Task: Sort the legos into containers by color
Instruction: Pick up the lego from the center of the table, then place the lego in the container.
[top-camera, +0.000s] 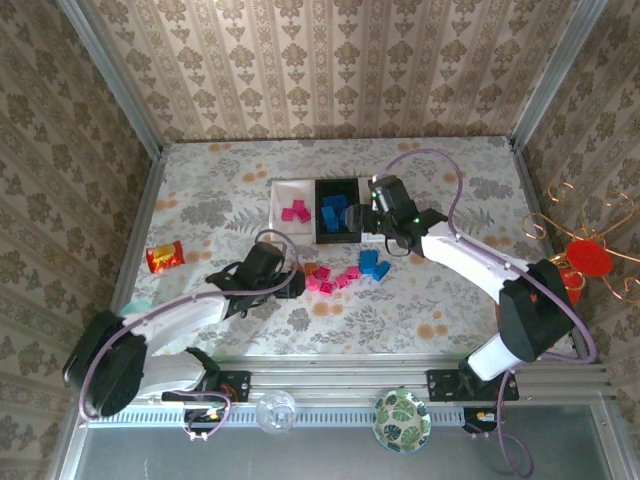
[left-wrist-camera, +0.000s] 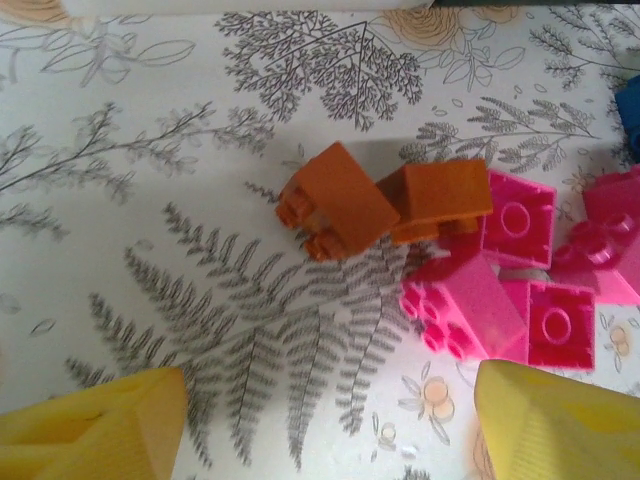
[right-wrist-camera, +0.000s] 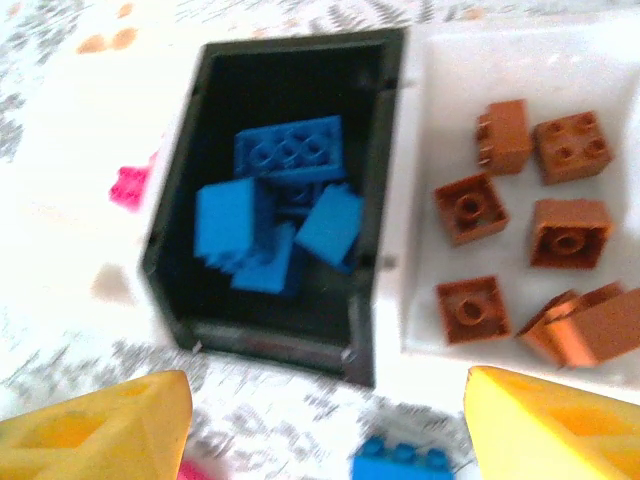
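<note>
The left gripper, yellow fingers spread wide and holding nothing, hovers over two orange-brown plastic bricks that lie touching on the floral tablecloth. Loose magenta pink bricks sit just right of them, with loose blue bricks further right. Beyond, the left white rectangular tray holds pink bricks, the black middle tray blue ones, the right white tray brown ones. The right gripper hangs above these trays, fingers apart, empty
</note>
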